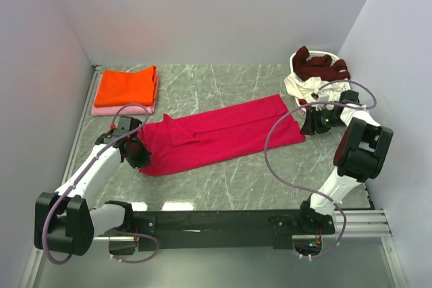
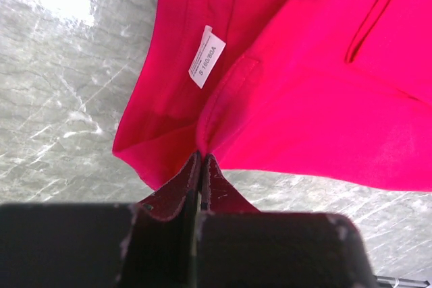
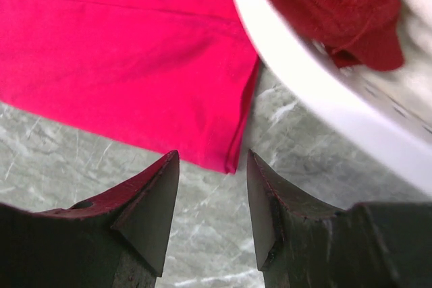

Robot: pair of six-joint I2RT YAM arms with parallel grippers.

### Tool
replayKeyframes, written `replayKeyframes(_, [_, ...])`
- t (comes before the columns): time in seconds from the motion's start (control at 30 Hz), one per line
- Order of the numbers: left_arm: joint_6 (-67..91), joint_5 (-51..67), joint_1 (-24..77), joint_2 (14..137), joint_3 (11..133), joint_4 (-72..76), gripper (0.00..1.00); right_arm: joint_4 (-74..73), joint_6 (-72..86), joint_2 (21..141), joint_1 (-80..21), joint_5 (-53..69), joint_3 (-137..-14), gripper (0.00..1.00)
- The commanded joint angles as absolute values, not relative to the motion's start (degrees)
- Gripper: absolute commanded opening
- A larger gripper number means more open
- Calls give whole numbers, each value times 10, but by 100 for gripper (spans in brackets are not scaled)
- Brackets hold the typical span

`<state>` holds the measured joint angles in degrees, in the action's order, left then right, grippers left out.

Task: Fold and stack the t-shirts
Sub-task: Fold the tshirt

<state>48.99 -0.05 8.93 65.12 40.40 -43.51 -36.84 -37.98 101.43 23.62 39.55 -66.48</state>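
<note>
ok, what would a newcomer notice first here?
The crimson-pink t-shirt stretched across the middle, its left end pinched in the shut left end effector. Next, the folded orange t-shirt stacked on a pale pink t-shirt at the far left, and the white basket of clothes at far right.

crimson-pink t-shirt (image 1: 223,133), orange t-shirt (image 1: 126,85), grey-veined table (image 1: 223,85)

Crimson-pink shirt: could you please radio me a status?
Left gripper shut on crimson-pink shirt edge. Right gripper open at far corner. Laundry basket close beside.
</note>
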Motion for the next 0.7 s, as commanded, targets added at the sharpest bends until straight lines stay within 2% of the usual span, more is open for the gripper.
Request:
replayKeyframes(0.0, [490,22,86,637,393,-431,2,-358,-342,1036,222,366,-697,52])
replayKeyframes(0.37, [480,27,83,629,394,-425,1,-355,-318,1091,191,318,-723,52])
replayKeyframes(0.57, [479,29,80,627,393,-427,0,-353,-323,1077,188,323,-710,38])
replayKeyframes(0.67, [479,31,80,621,393,-431,0,-349,-323,1071,187,314,-699,38])
